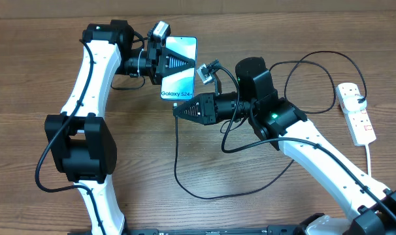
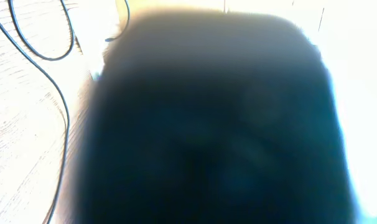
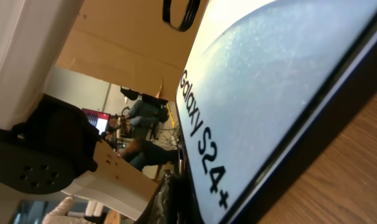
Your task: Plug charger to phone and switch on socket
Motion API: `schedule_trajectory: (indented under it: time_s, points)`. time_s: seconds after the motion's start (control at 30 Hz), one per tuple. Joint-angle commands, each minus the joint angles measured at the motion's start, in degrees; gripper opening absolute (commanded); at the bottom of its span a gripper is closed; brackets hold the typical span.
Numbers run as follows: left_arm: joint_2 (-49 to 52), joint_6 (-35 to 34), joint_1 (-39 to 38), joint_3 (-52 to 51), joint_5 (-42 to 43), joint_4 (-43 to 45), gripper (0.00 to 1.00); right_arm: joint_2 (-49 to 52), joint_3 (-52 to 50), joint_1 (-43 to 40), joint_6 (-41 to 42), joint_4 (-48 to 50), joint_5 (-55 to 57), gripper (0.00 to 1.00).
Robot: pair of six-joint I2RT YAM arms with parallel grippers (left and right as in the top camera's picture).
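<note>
Plug-in step. Phone [image 1: 183, 78] is held up above the desk [image 1: 28, 78]; left claw [image 1: 175, 64] is closed over its screen. Right claw [image 1: 177, 109] is closed at the Galaxy end, charger [image 1: 177, 156] trailing from its tip, plug hidden. Next: align plug with port, push in. Socket [image 1: 356, 111] sits well apart, not yet switched.

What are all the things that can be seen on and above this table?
phone: one, light blue screen, upper middle, clamped in the left gripper.
charger: one, thin black cable, looping over the middle of the table, one end up at the right gripper.
socket: one, white strip with red switches, right edge of the table, thick white cord trailing from it.
table: one, brown wood, under everything.
left gripper: one, black, shut on the phone.
right gripper: one, black, shut on the charger's end, at the phone's Galaxy edge.
</note>
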Motion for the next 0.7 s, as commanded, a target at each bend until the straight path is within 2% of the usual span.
schedule_trajectory:
  time_s: [0.0,0.37,0.67]
  points:
    - [-1.97,1.36,-2.21,0.59,1.03,-0.39,0.04,-0.11,1.27,-1.22,3.58,2.49,6.36,0.04]
    - [-1.97,1.36,-2.21,0.59,1.03,-0.39,0.04,-0.11,1.27,-1.22,9.35,2.62,9.79,0.04]
    - [-1.97,-0.13,-1.42,0.59,1.05,-0.42,0.04,-0.11,1.27,-1.27,10.97,2.64,12.00,0.04]
